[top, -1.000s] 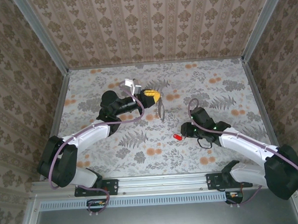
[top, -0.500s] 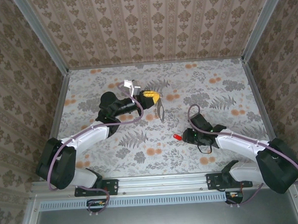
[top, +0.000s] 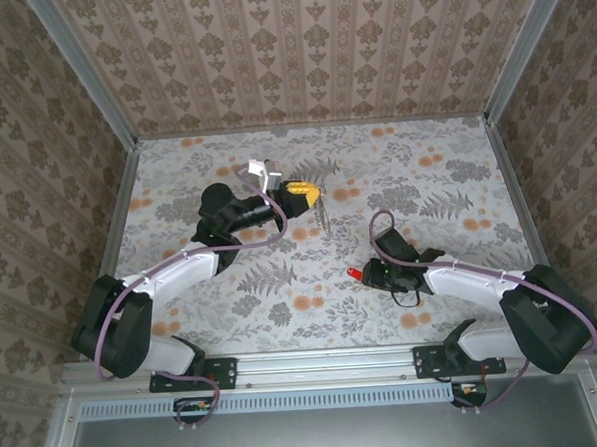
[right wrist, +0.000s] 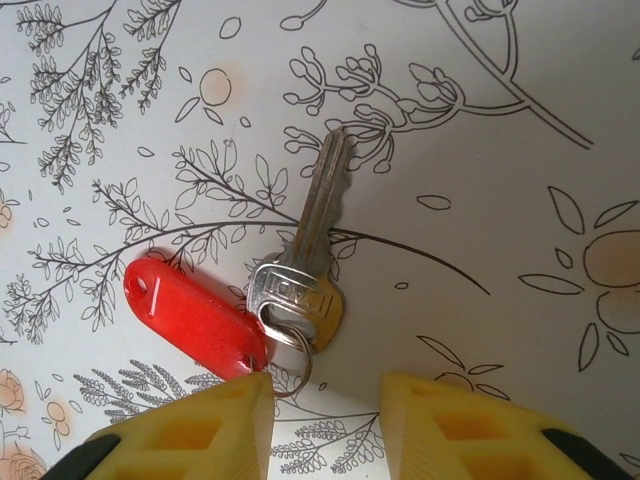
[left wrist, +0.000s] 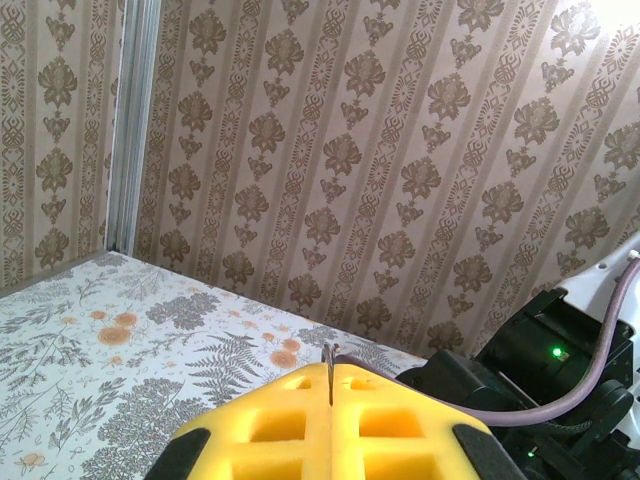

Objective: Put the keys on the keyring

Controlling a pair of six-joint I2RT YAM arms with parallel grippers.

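Yellow fingers (right wrist: pixel 200 435) of the right gripper (right wrist: pixel 325 400) stand apart with nothing between them, low over the table (right wrist: pixel 520 120), their tips just short of the keys (right wrist: pixel 305 260). The right wrist view gives the detail: one silver key lies flat, its blade pointing away from the gripper, and its head is joined by a small split ring to a red tag (right wrist: pixel 195 320) that lies to the left, close beside the left fingertip. From above, the keys (top: pixel 353 274) are little more than a red speck at the tip of the right gripper (top: pixel 366 273), near the front of the table (top: pixel 426 177). Farther back, the left gripper (top: pixel 312 191) is raised, with the keyring (top: pixel 324 218) a thin loop hanging below its pads, well apart from the keys. The left wrist view shows the left gripper (left wrist: pixel 330 378) pressed shut, a dark sliver of the keyring (left wrist: pixel 329 356) pinched in the seam, with the patterned back wall (left wrist: pixel 330 150) beyond.
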